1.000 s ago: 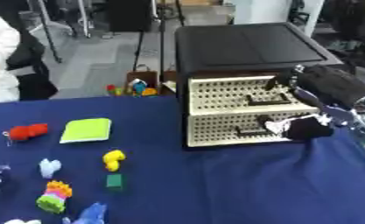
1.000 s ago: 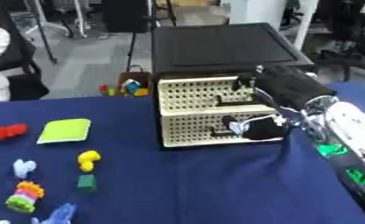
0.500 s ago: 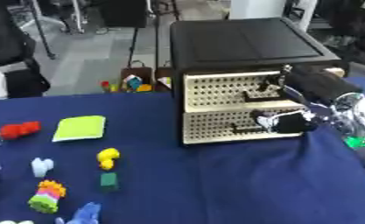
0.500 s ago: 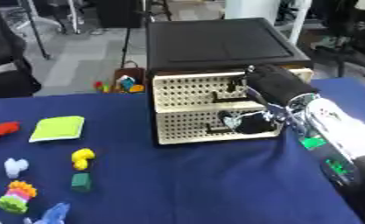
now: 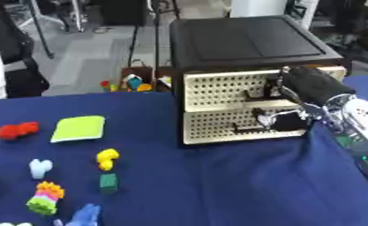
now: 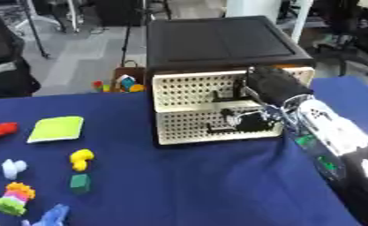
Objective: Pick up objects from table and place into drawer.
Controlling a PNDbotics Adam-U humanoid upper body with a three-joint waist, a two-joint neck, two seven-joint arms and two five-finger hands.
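Right hand [image 5: 288,121]: black, across the fronts of both drawers, fingers closed by the dark handle of the upper one; forearm entering from the right, white and silver.
Left hand: out of sight in both views.
Drawer unit [image 5: 248,44]: black box with a flat black top, standing on the far middle of the table; two cream perforated drawer fronts [image 5: 225,90], one above the other, both looking closed or nearly so.
Table [image 5: 217,185]: covered in dark blue cloth.
Objects to pick up: all on the left part of the table, well apart from the drawer unit.
Yellow-green flat square pad [image 5: 78,128]: lying flat.
Red toy [image 5: 16,130]: just left of the pad.
Yellow curved block [image 5: 107,158]: below the pad.
Small dark green cube [image 5: 108,182]: just below the yellow block.
Pale white-blue piece [image 5: 40,168]: left of the yellow block.
Multicoloured brick stack [image 5: 44,197]: pink, orange and green, near the front edge.
Light blue figure [image 5: 82,215]: at the bottom edge, partly cut off.
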